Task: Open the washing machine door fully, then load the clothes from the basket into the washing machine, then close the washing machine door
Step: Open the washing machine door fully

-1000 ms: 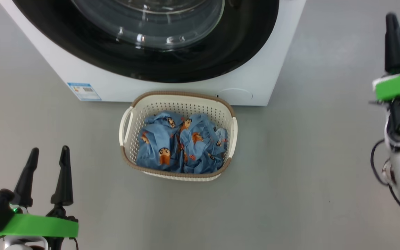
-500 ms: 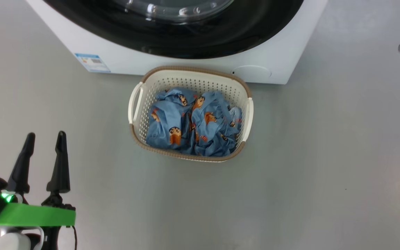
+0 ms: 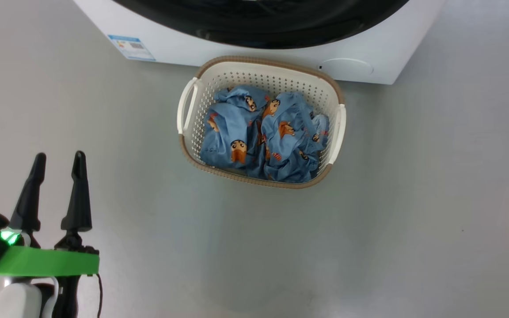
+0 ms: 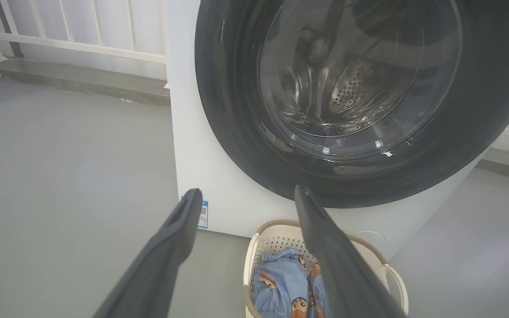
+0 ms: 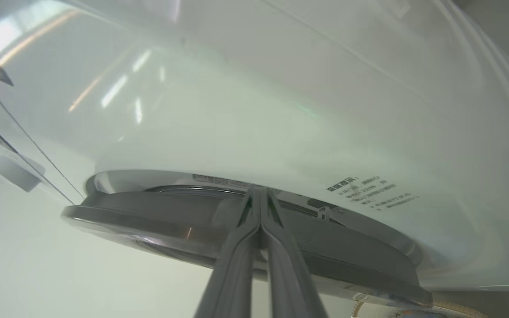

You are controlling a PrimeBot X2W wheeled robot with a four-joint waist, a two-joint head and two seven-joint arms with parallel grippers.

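Cream perforated basket (image 3: 237, 73) holds crumpled blue clothes (image 3: 259, 132); left gripper (image 3: 59, 156) spread; right gripper (image 5: 259, 192) pressed together.

We see a smooth grey floor (image 3: 413, 221) bearing a big white boxy washing machine (image 3: 179, 46), and just before it a cream perforated plastic basket (image 3: 272, 75) with a brown rim.

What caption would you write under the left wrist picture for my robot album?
Open left gripper faces the washer and its round door, with a basket of blue clothes on the floor.
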